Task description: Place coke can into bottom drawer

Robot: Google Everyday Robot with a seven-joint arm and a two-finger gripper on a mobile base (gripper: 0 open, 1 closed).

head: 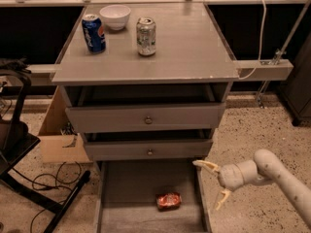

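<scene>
The coke can (168,200) lay on its side on the floor of the bottom drawer (129,191), which stood pulled out. Just beside the drawer's right wall hung the gripper (214,183), its fingers spread wide and empty, apart from the can. Above it, the middle drawer (148,151) and top drawer (146,118) sat slightly open. On the cabinet top (194,47) stood a blue can (94,33), a silver can (146,36) and a white bowl (115,16).
</scene>
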